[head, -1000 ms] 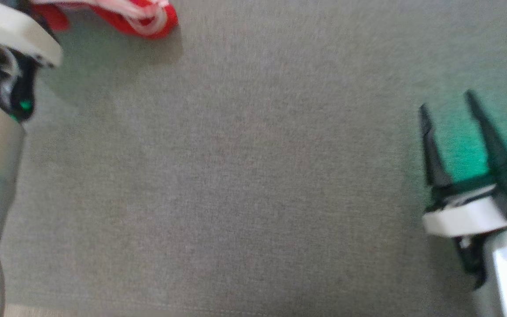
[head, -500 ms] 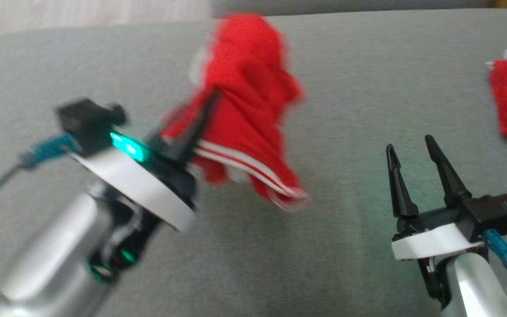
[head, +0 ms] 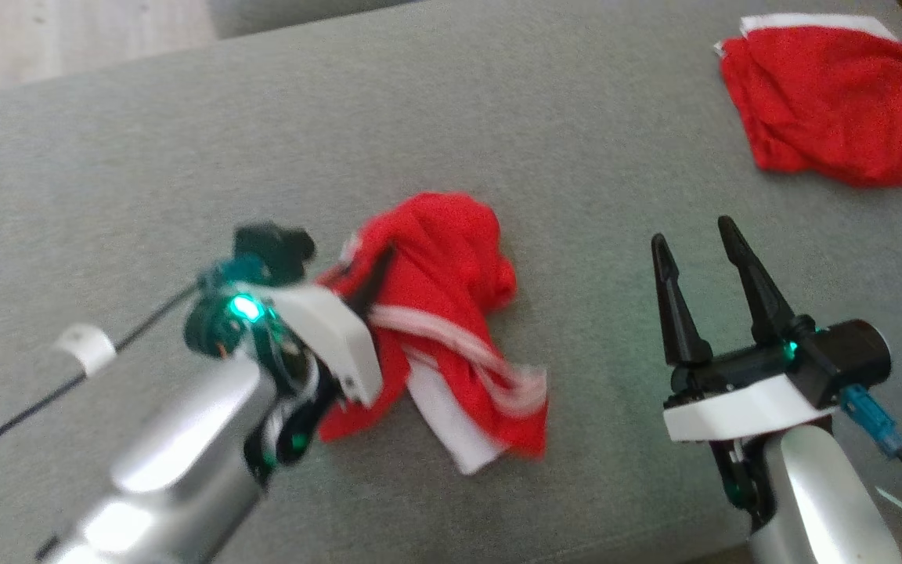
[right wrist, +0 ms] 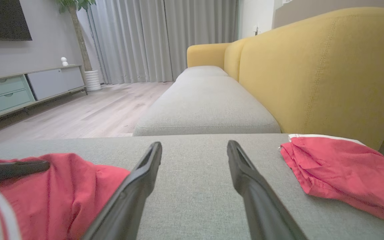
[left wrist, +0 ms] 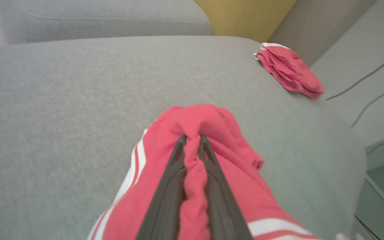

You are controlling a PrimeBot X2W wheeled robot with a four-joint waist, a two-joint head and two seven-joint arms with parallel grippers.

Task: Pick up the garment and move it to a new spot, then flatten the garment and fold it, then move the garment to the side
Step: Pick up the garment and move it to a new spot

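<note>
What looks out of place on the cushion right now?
Only the crumpled garment at the centre: it is bunched in a heap, with a fold pinched in the shut left gripper. The folded garment sits tidy near the far right corner. No damage visible.

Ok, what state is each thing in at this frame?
Striped garment: crumpled, not yet flattened.
Left gripper: shut, pinching a fold of it.
Right gripper: open, holding nothing.
Other red garment: folded, lying apart at the far right.
</note>
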